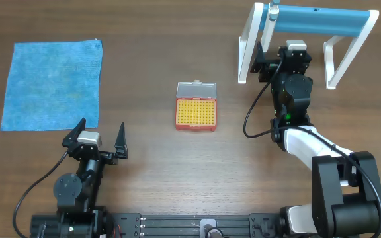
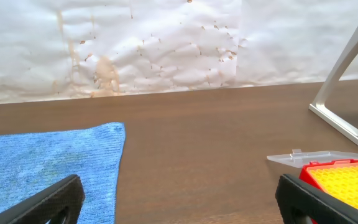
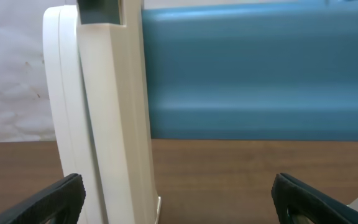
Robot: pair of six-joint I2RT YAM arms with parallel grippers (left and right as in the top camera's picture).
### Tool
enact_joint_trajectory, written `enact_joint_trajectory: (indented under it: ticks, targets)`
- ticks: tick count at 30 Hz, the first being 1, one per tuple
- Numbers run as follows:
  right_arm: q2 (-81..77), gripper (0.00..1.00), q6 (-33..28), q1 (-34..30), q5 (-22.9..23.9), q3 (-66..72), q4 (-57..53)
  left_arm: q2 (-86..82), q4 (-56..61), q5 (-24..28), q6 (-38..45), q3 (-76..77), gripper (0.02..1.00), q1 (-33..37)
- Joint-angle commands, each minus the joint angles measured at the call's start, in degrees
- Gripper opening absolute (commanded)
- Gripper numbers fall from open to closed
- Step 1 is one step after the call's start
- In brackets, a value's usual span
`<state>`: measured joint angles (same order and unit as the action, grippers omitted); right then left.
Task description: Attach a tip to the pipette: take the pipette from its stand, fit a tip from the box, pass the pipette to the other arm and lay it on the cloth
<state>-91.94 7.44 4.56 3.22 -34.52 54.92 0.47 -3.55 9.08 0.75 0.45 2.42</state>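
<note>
**Bench** – dark brown wooden bench (image 1: 177, 178) carrying every item below.

**Cloth** – blue woven microfibre cloth (image 1: 51, 86) (image 2: 42, 162), lying flat at the far left corner, well apart from the other items.

**Tip box** – small red plastic box of yellow pipette tips (image 1: 196, 114) (image 2: 347, 180), at the middle of the bench, with its clear lid folded open behind it.

**Stand** – white-legged frame with a blue crossbar (image 1: 316, 23) (image 3: 260, 74), at the far right.

**Pipette** – white upright pipette with a blue top (image 1: 272, 12) (image 3: 114, 124), hanging at the left end of the stand, against the white leg.

**Left hand** (image 1: 99, 134) (image 2: 179, 199) – black fingers spread apart, holding nothing, raised over the bench at the near left, just below the cloth's near edge.

**Right hand** (image 1: 283, 61) (image 3: 179, 199) – fingers apart, holding nothing, just in front of the stand. It faces the crossbar, and the pipette stands off towards one finger, not touching it.
</note>
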Motion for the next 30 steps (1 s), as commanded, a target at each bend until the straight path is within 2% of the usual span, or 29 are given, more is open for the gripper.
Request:
enact_joint_trajectory:
  ticks: [1, 30]
  targets:
    - [-1.79, 0.972, 0.85, -0.17, 1.31, -2.10, 0.28, -0.26, -0.28, 0.20, -0.33, -0.13, 0.998, -0.20]
    - [-11.06, 0.978, 0.90, -0.98, 1.27, -9.70, 0.70, -0.26, -0.28, 0.20, -0.33, -0.13, 0.996, -0.20]
